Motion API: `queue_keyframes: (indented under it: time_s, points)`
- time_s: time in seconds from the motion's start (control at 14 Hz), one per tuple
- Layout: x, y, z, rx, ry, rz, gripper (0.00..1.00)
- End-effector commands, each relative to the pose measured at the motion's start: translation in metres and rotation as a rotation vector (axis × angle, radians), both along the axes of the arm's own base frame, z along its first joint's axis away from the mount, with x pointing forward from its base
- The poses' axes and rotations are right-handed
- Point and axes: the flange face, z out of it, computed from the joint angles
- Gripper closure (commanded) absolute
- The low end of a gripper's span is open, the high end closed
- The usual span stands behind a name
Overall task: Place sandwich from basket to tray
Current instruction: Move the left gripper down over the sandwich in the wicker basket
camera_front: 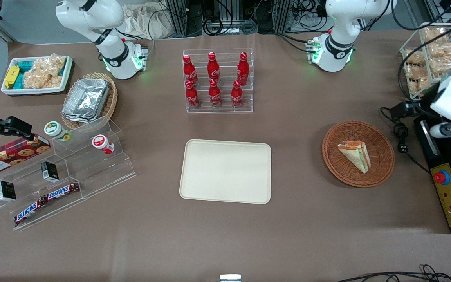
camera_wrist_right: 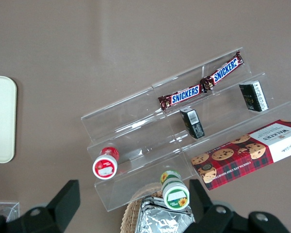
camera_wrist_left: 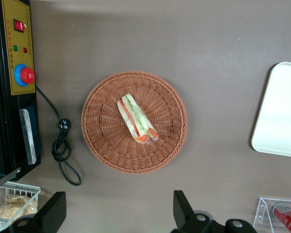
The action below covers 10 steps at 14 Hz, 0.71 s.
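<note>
My gripper is hanging high above the table with its fingers standing wide apart, holding nothing. It is sitting over the working arm's end, above the ground between the basket and the robot bases.

The table is wearing a plain brown covering, matte and flat, running to the edges. The sandwich is lying on its side in the middle of the basket (striped filling edge facing up). The basket is resting on the covering beside a black control box with a red button, a black cable looping on the cloth between them.

The tray is lying flat at the table's middle, well apart from the basket, nothing on it. Farther from the front camera, a clear rack of red bottles is standing. Toward the parked arm's end, a clear stepped stand is carrying chocolate bars and small tubs. Past the table's edge, cables and metal framing are crowding the floor.
</note>
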Motion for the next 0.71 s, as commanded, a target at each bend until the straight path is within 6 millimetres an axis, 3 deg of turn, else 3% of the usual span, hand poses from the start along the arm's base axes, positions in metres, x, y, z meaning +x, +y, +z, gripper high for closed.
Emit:
queue_keyframes:
  time_s: [0.0,0.29,0.5,0.64]
  points:
    - [0.010,-0.002,-0.007,-0.014,0.043,0.004,0.01]
    - [0.010,-0.001,-0.016,0.009,0.067,0.040,0.01]
    - [0.004,0.000,-0.048,0.014,0.046,0.247,0.01]
    - [0.003,0.005,-0.084,0.020,0.056,0.427,0.01]
